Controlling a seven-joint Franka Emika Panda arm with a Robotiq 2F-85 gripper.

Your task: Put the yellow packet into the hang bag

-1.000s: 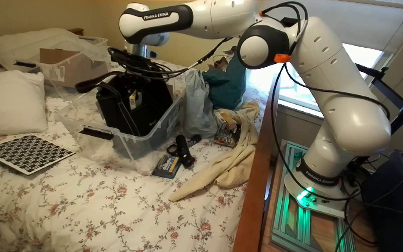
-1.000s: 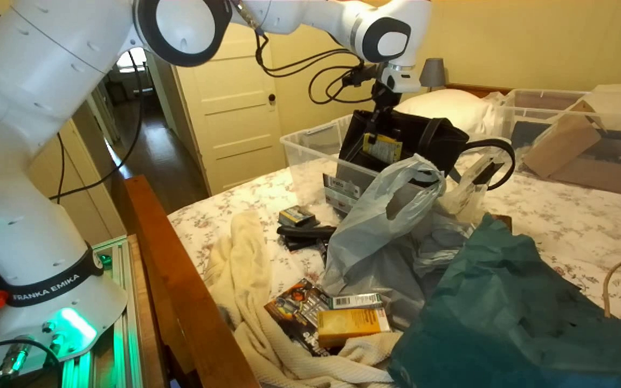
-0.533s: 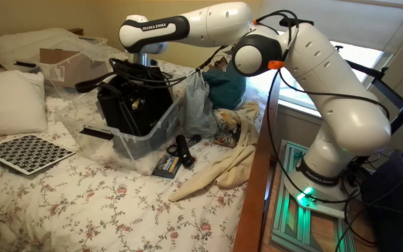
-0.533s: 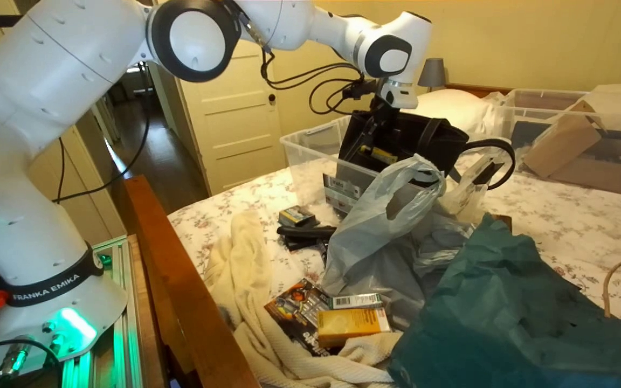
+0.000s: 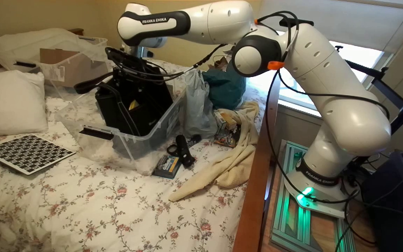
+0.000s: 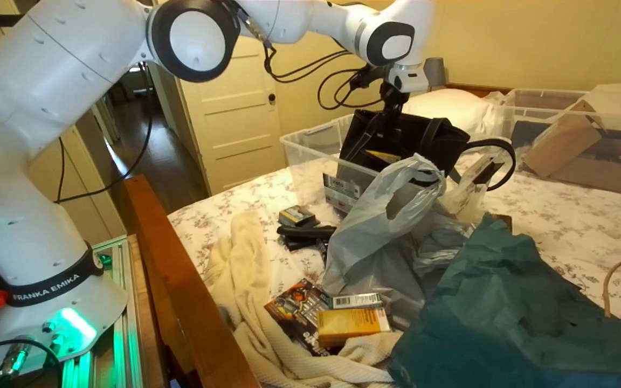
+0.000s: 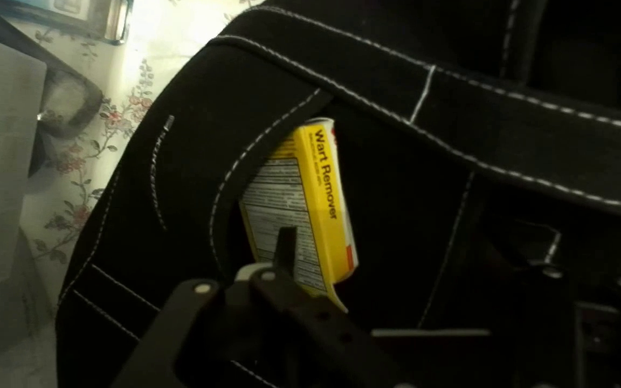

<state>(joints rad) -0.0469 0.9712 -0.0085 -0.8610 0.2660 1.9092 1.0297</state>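
One yellow packet (image 7: 316,215) lies tilted inside the black hang bag (image 5: 143,120), at twelve o'clock from my gripper (image 7: 277,253) in the wrist view, its nine-o'clock edge running in behind a curved stitched border. I read "Wart Remover" on its narrow side; the small print on the broad face is too fine for me, and the seven-o'clock corner is hidden behind my own knuckles. One dark fingertip (image 7: 287,248) overlaps that printed face, but I cannot tell whether it touches; my jaws stand wide apart, though the rest of them sinks into black fabric. In both exterior views I hang at the bag's mouth, black against black, and the packet is only a yellow sliver. The bag sits in a clear bin (image 5: 128,136), and in an exterior view a grey plastic bag (image 6: 370,248) covers part of both. Toward eleven o'clock in the wrist view, the frame's edge cuts off a blue-edged object (image 7: 97,24); at ten, a dark object (image 7: 68,102) blurs too much for me to name.
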